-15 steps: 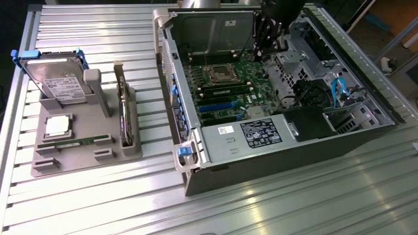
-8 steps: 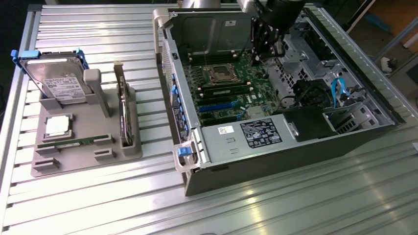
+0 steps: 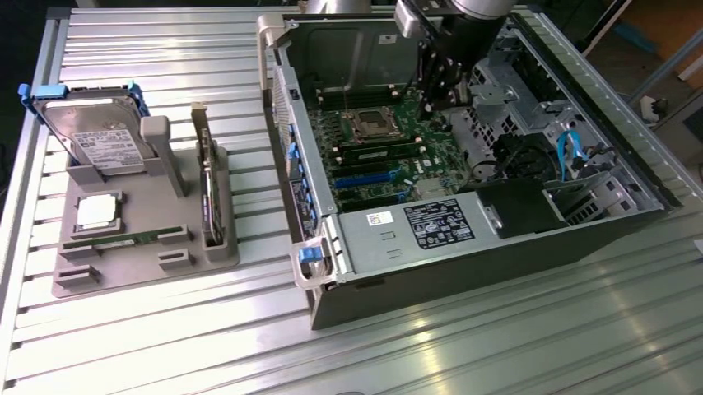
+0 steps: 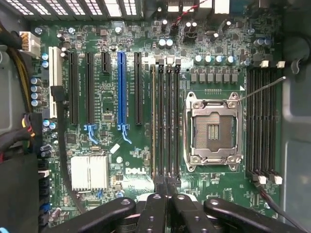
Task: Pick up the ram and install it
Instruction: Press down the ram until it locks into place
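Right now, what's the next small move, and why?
Probably raise the fingers out of the case and toward the tray: they are shut over the memory slots with nothing visible between them, and the ram lies in the tray, on the exterior view's left.

Ribbed shiny metal table (image 3: 495, 329), matt grey plastic holder (image 3: 132, 267), glossy green motherboard (image 4: 143, 145), bright metal socket frame (image 4: 212, 162)

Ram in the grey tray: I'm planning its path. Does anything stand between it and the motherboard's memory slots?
Yes. Between the ram and the memory slots stand the dark card on edge and the case's side wall.
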Controlling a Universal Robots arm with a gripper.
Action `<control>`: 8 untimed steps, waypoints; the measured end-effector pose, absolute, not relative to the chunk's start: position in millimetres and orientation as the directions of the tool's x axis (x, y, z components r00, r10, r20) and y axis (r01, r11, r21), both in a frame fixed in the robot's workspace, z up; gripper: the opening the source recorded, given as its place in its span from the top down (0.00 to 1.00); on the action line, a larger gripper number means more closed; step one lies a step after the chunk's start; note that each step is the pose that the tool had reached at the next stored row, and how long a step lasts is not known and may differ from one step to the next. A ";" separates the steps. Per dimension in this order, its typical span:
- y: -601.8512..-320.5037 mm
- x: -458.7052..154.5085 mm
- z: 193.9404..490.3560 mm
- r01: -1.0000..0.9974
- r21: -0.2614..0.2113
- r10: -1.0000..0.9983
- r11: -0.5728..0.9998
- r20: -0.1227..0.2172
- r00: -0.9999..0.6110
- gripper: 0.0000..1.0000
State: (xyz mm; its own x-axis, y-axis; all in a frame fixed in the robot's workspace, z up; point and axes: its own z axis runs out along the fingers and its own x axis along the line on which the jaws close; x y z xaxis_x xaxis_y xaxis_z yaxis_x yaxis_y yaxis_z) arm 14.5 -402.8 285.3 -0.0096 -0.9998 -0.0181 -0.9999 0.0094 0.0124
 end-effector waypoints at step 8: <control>-402.8 14.6 267.9 -1.000 0.012 -1.000 0.009 -0.018 -0.010 0.89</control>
